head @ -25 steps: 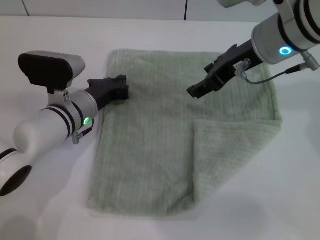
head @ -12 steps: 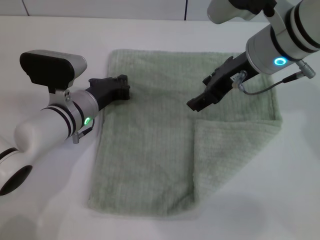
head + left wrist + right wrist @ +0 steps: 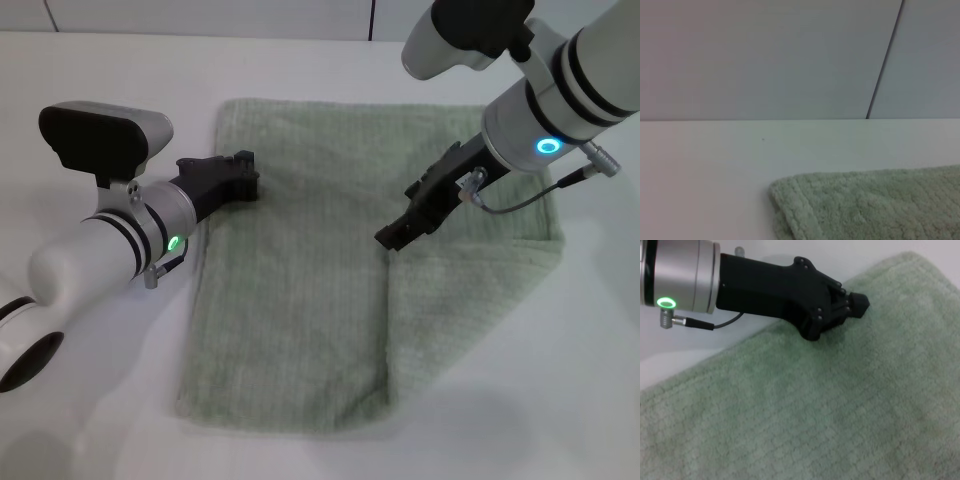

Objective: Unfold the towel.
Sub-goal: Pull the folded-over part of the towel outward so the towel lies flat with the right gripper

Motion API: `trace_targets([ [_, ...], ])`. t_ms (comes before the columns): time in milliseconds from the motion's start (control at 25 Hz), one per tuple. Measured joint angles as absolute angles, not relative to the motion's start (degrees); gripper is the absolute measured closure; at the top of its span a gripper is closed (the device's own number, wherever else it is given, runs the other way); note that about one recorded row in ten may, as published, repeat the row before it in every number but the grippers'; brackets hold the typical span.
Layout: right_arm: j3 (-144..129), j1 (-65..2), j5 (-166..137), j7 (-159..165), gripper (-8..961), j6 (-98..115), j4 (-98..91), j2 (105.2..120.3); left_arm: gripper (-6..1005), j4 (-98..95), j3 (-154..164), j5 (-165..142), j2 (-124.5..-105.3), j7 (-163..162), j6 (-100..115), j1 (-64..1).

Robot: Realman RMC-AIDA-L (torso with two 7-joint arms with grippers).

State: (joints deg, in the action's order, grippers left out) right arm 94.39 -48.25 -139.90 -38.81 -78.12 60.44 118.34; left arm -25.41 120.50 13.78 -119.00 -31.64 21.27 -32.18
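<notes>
Left gripper [image 3: 243,176]: I'm pinning the towel [image 3: 300,290] edge; opening unclear.
Right gripper [image 3: 392,238]: at the folded flap's corner, opening unclear too.

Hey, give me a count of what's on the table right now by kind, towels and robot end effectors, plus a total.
Towels: 1, the pale green towel, with one corner folded over.
End effectors: 2, the left end effector at the towel's left edge and the right end effector over the fold.
Total: 3
</notes>
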Motion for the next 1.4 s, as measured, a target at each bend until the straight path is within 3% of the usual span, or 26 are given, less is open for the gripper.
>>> trace_targets([
  [1400, 91.6, -49.9, -138.7, -39.6, 224, -73.0, 51.8, 118.74, 1002, -25.9, 120.5, 12.4, -118.94, -31.6, 21.2, -32.2],
])
